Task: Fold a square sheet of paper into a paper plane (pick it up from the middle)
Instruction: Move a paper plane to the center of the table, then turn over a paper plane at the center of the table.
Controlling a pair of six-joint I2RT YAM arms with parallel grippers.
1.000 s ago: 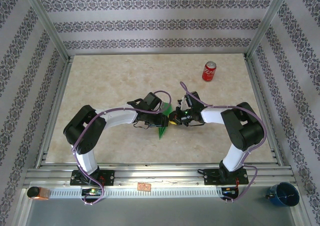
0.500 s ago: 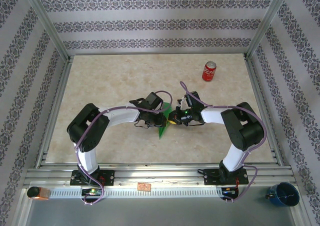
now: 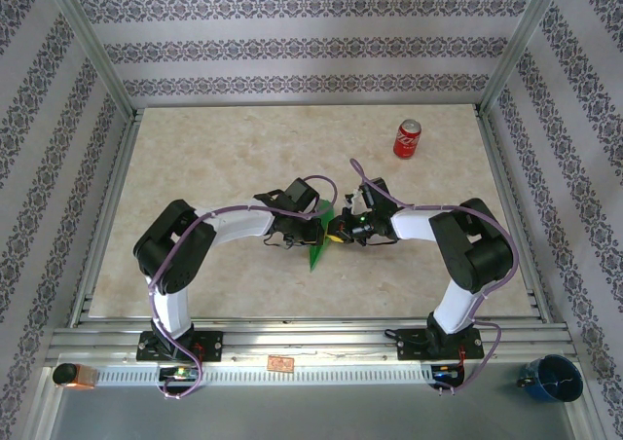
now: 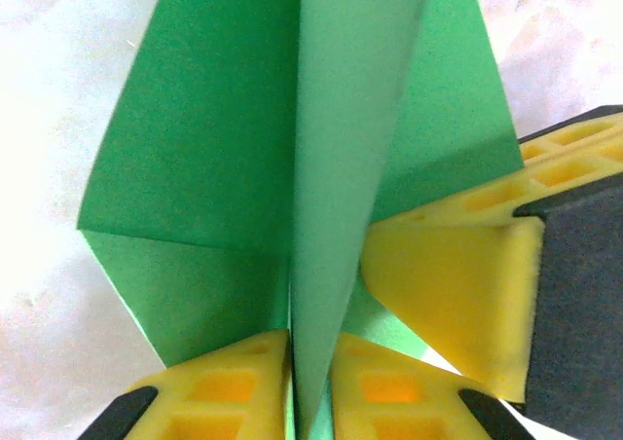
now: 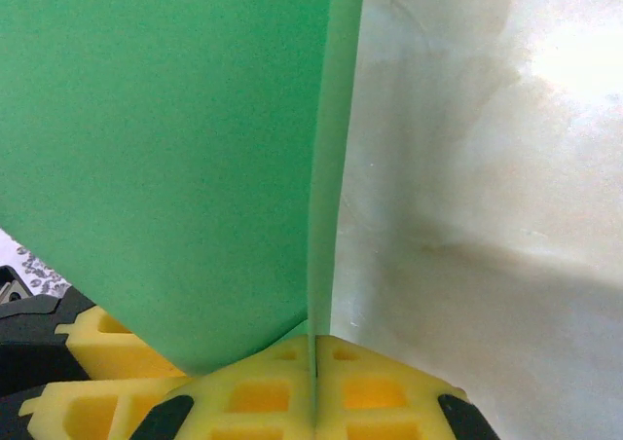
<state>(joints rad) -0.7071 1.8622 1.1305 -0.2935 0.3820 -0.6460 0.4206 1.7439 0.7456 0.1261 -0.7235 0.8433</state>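
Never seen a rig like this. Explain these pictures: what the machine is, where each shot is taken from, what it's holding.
Two robot arms are bolted to the near edge of a table. One picture looks down from above; the other two come from a camera on each wrist, so that arm's yellow fingers show at the bottom. A red soda can sits far back on the right. In the middle, the right gripper pinches a partly folded green paper, and the left gripper is closing on its raised crease.

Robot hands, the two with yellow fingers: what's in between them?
The folded green paper lies between the left gripper and the right gripper, and the right one pinches it while the left one is still closing on it. The top view shows this.
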